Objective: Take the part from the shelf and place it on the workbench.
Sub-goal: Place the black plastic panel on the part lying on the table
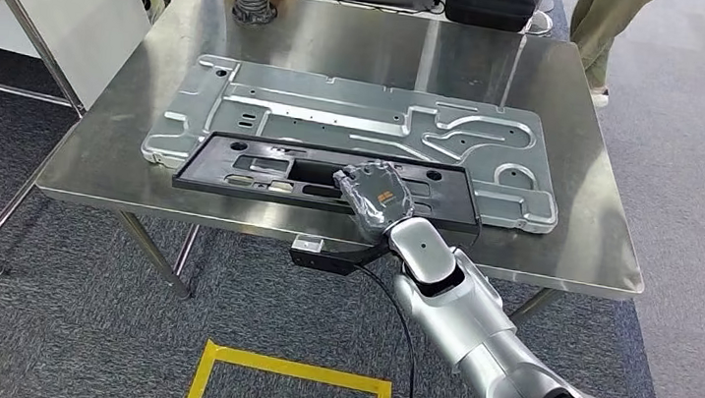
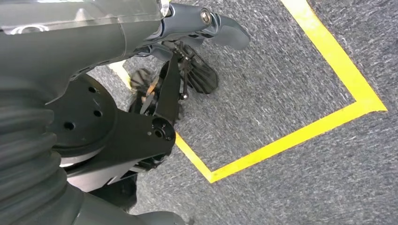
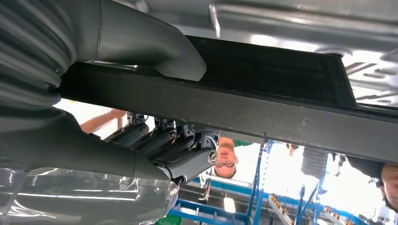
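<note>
Part: the black frame [image 1: 326,178] was held up above the workbench [image 1: 582,233], its far side overlapping the big silver machined plate [image 1: 356,125], its near rail close to the table's front edge.
Handling: I judged it a rigid, light plastic piece, long and thin with cut-outs; smooth enough to slide on steel, so a mid-rail hold looked best.
Right hand: my right hand [image 1: 375,192] was clamped on that near rail, thumb [image 3: 155,51] on one face, fingers [image 3: 178,150] curled on the other.
Left hand: my left hand [image 2: 187,28] hung over the carpet beside the yellow tape [image 2: 291,136]; it was open.
</note>
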You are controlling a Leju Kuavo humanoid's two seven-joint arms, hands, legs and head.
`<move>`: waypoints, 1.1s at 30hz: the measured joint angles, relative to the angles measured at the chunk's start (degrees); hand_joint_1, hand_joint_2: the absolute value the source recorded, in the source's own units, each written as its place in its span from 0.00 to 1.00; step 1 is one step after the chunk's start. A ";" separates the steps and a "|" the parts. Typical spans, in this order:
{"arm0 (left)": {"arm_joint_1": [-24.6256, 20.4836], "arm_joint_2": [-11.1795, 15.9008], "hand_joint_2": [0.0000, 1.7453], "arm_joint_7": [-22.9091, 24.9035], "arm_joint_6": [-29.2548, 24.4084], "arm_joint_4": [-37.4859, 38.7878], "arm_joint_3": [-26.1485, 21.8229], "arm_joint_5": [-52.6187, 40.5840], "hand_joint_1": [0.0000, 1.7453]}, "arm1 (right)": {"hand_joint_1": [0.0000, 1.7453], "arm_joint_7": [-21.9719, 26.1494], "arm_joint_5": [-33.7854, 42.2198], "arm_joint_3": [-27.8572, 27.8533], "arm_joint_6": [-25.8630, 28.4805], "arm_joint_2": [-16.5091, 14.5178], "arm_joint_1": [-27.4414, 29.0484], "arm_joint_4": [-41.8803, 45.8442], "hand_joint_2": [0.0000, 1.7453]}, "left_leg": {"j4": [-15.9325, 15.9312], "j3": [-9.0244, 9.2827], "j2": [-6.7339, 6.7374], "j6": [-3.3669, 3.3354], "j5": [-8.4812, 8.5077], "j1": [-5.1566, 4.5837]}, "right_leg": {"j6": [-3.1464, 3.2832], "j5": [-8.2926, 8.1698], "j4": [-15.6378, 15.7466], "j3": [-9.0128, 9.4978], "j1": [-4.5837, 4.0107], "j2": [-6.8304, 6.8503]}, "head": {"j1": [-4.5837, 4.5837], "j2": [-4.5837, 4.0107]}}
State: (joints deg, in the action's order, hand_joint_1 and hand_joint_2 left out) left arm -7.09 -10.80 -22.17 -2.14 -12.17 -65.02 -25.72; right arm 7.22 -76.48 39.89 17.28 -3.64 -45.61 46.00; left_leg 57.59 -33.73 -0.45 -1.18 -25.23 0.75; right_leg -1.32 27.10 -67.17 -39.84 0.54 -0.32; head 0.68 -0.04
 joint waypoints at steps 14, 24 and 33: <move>0.36 0.01 1.00 -0.01 0.05 0.00 0.01 -0.04 0.00 | 0.82 0.31 -0.49 -0.75 0.46 -0.08 0.01 -0.41 1.00 | 14.56 -7.29 0.15 3.05 -5.04 0.09 | 2.76 -1.83 10.17 6.31 -0.33 -0.06 | -0.60 -0.01; 0.27 0.09 1.00 0.10 0.27 0.02 0.15 -0.16 0.00 | 0.82 0.28 -0.48 -1.66 1.17 0.08 -0.29 -0.72 1.00 | 0.16 -0.65 0.10 0.30 0.44 0.07 | 0.26 1.70 5.95 5.42 -0.59 -0.08 | -0.41 0.00; 0.26 0.02 1.00 0.42 0.19 0.02 0.15 -0.06 0.00 | 0.82 0.78 -0.42 -1.92 1.80 0.29 -0.48 -1.98 1.00 | 0.46 0.54 -0.17 0.29 -1.02 -0.36 | 1.21 -3.33 7.54 2.97 -0.73 0.06 | -0.27 0.00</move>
State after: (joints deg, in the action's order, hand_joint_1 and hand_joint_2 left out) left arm -6.82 -10.78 -21.75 -1.95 -12.15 -64.87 -25.77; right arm 8.01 -76.90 37.98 19.08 -3.35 -46.09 44.01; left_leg 58.06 -33.19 -0.62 -0.88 -26.24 0.38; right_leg -0.11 23.77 -59.63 -36.87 -0.19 -0.26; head 0.41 -0.04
